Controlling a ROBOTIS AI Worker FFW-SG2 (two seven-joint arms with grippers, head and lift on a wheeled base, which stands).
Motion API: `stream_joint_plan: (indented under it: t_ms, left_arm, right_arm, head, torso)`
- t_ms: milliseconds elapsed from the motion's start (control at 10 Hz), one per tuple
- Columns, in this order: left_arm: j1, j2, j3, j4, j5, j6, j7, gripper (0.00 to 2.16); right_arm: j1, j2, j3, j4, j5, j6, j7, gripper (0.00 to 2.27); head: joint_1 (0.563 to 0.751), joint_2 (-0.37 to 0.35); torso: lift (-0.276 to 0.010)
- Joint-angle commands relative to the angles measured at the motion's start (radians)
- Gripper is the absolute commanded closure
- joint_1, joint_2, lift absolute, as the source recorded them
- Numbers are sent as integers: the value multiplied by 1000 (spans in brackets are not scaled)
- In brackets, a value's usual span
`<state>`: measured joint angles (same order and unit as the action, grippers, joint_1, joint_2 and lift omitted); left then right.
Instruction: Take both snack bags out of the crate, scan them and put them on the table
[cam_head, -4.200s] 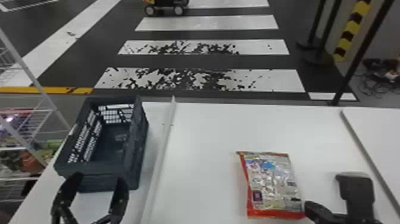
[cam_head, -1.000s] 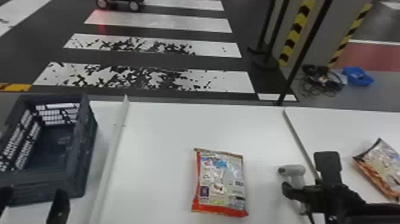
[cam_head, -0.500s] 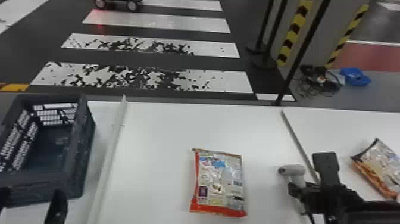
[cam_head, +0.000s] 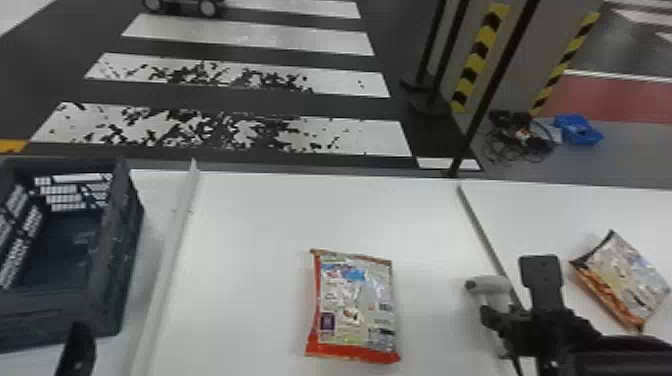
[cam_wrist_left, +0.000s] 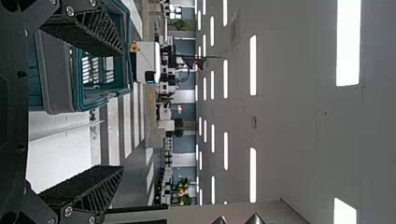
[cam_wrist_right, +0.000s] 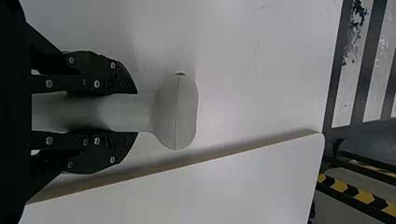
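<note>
Right end effector (cam_wrist_right: 137, 113), the nearer, grips scanner (cam_wrist_right: 178, 113). Red-edged snack bag (cam_head: 356, 307), likely next scan: left of scanner, long axis fore-and-aft. Left end effector (cam_wrist_left: 122, 110) wide.

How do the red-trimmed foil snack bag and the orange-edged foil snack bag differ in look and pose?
The red-trimmed foil snack bag has red along one side and its near end; the orange-edged foil snack bag has brownish orange along one side. The first lies nearly square to the head view, the second at a clear slant. Both have printed faces up and lie outside the dark plastic crate.
</note>
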<state>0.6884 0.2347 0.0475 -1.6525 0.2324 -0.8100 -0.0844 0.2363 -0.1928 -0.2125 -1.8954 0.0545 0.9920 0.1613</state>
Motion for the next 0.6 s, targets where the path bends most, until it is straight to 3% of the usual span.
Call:
stream_joint_plan:
  t_ms: [0,500]
  left_arm:
    - [0,2,0,0,1,-1,0,140]
    - [0,6,-6,0,1,-4,-2,140]
  right_arm:
    - [15,4,-5,-42,-13,11,-9,2253]
    - [92,36,22,-278,-62,278,-8,2253]
  head:
    - [695,-156]
    - [695,-119]
  torso:
    - [-94]
    - [-94]
